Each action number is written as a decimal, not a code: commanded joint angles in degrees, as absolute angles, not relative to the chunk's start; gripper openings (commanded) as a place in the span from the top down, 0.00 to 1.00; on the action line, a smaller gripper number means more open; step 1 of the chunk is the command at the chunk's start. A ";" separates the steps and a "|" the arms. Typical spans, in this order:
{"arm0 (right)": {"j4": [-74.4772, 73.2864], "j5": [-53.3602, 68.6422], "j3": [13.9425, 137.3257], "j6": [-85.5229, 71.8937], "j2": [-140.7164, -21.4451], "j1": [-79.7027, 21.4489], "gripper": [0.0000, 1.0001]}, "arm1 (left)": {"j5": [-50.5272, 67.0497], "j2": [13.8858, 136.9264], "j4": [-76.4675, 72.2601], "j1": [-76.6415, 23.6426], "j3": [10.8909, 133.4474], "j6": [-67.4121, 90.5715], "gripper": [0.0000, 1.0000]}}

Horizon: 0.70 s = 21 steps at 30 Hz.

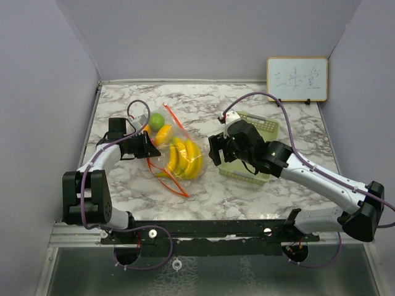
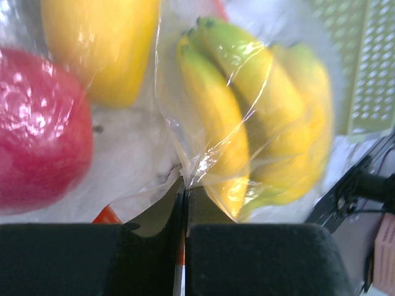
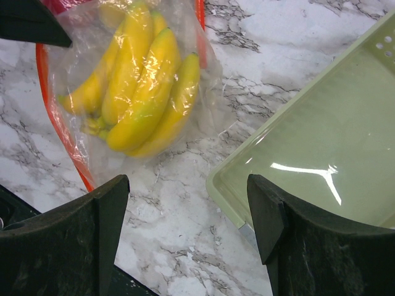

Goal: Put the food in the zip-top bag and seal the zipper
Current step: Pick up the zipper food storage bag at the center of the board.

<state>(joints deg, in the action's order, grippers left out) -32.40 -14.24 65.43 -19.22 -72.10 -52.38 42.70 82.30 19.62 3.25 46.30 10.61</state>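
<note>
The clear zip-top bag (image 1: 176, 154) with a red-orange zipper strip (image 1: 173, 185) lies on the marble table left of centre. Inside it are several yellow bananas (image 1: 184, 159), a green apple (image 1: 157, 121) and an orange fruit (image 1: 163, 132). My left gripper (image 1: 148, 149) is shut on the bag's plastic at its left edge. The left wrist view shows the jaws (image 2: 185, 185) pinching the film, with a red-pink fruit (image 2: 37, 129), a yellow-orange fruit (image 2: 102, 43) and the bananas (image 2: 247, 111) behind it. My right gripper (image 1: 213, 151) is open and empty, just right of the bag; its wrist view (image 3: 188, 197) shows the bananas (image 3: 142, 80).
A pale green mesh tray (image 1: 253, 148) lies right of the bag, partly under my right arm; its corner shows in the right wrist view (image 3: 321, 154). A small whiteboard (image 1: 297, 79) leans at the back right. Grey walls close in the table.
</note>
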 commanded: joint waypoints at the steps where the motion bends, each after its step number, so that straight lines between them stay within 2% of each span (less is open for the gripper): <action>1: -29.90 -10.98 65.41 -18.69 -70.31 -51.94 0.23 | 47.08 75.89 10.79 2.13 48.99 25.33 1.00; 4: -27.23 -5.09 64.79 -14.90 -69.84 -51.94 0.23 | 45.75 73.19 6.22 0.31 49.42 34.42 1.00; 11: -28.29 1.65 66.09 -10.97 -71.67 -52.15 0.25 | 42.07 71.16 6.08 -4.04 51.48 40.61 1.00; 21: -19.98 0.01 66.95 -14.56 -76.56 -54.93 0.27 | 35.67 69.67 -1.39 -8.11 53.30 53.74 1.00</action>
<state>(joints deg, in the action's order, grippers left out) -27.07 -0.78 65.95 -13.17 -73.41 -53.58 39.07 71.13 4.19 -7.27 50.26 46.72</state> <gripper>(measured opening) 0.742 0.011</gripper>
